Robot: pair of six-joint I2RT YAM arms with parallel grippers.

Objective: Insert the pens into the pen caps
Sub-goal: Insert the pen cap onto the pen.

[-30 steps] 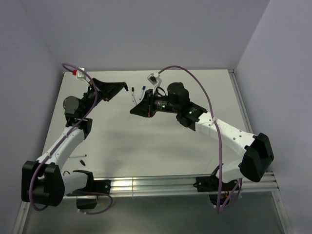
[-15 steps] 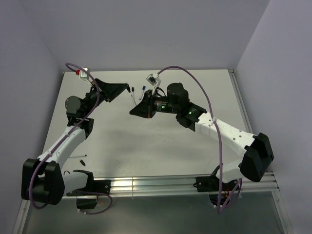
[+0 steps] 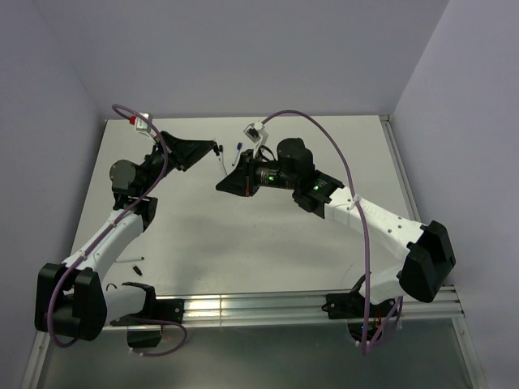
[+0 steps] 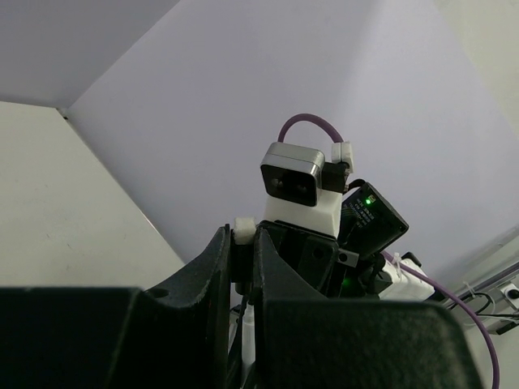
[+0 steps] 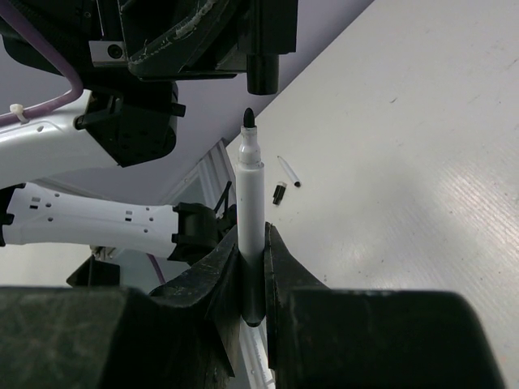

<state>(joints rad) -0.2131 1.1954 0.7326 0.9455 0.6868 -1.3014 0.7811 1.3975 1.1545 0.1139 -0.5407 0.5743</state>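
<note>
White pen (image 5: pixel 250 194) with a black tip stands straight up between the right fingers (image 5: pixel 220 263). The fingers are squeezed close on its lower end, so they hold it tight. Its tip points at a black cap (image 5: pixel 263 77). The cap hangs just above the tip, with a small gap between them. They do not touch.

The left fingers (image 4: pixel 209 271) hold that cap. They are close together too, with only a thin slit between them.

Seen from above, the two arms meet over the far part of the desk (image 3: pixel 243 243), a bit left of the middle. The left arm reaches in from the left side and the right arm reaches in from the right side.

A pen with a blue end (image 3: pixel 238 151) lies on the desk close to the far edge, just beside the spot where the arms meet.

A little pen (image 5: pixel 288 172) lies flat near the near left corner of the desk, close to the left arm's base. A loose cap (image 5: pixel 278 194), also black, lies just beside it. The two are not joined.
</note>
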